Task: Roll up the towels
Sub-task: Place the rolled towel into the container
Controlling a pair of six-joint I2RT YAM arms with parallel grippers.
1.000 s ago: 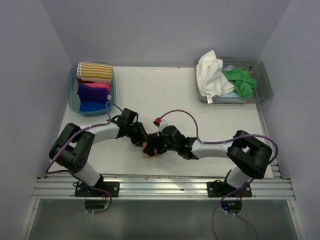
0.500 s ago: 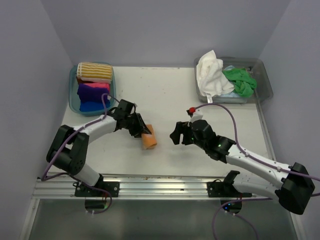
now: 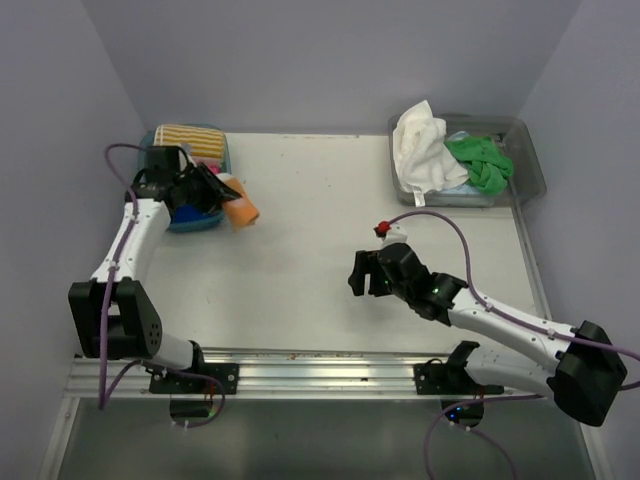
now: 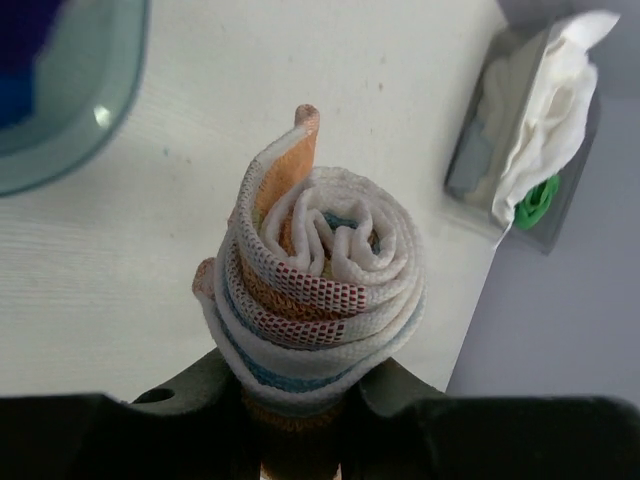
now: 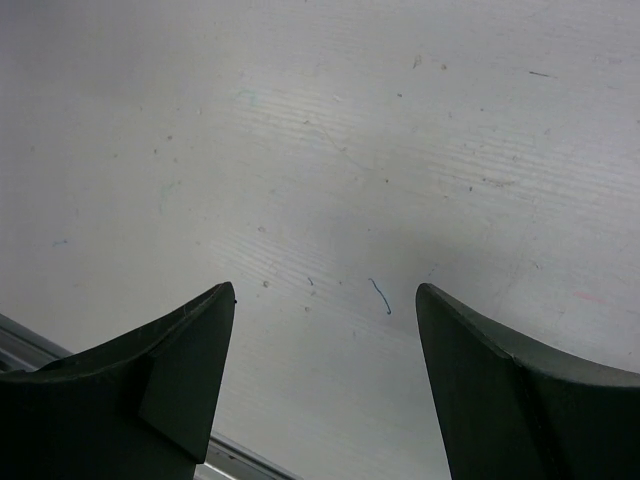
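Observation:
A rolled orange towel point(image 3: 241, 211) hangs just off the right rim of the left tub point(image 3: 147, 205), with my left gripper point(image 3: 222, 198) shut on it. In the left wrist view the roll point(image 4: 325, 262) shows its spiral end, white with orange, red and blue stripes, and the gripper point(image 4: 310, 385) clamps its lower part. My right gripper point(image 3: 358, 274) stands open over bare table right of centre. Nothing lies between its fingers point(image 5: 185, 360). A striped towel point(image 3: 188, 134), a pink one point(image 3: 212, 165) and a blue one point(image 3: 190, 214) lie in the left tub.
At the back right a clear tub point(image 3: 532, 165) holds a loose white towel point(image 3: 422, 148), a green towel point(image 3: 480, 160) and a pale blue one point(image 3: 460, 196). Walls close in the table on the left, back and right. A metal rail point(image 3: 330, 375) runs along the near edge.
My left arm carried the rolled orange towel from the table's middle up and left to the left tub. My right gripper came away from the roll and drew back to the right, open.

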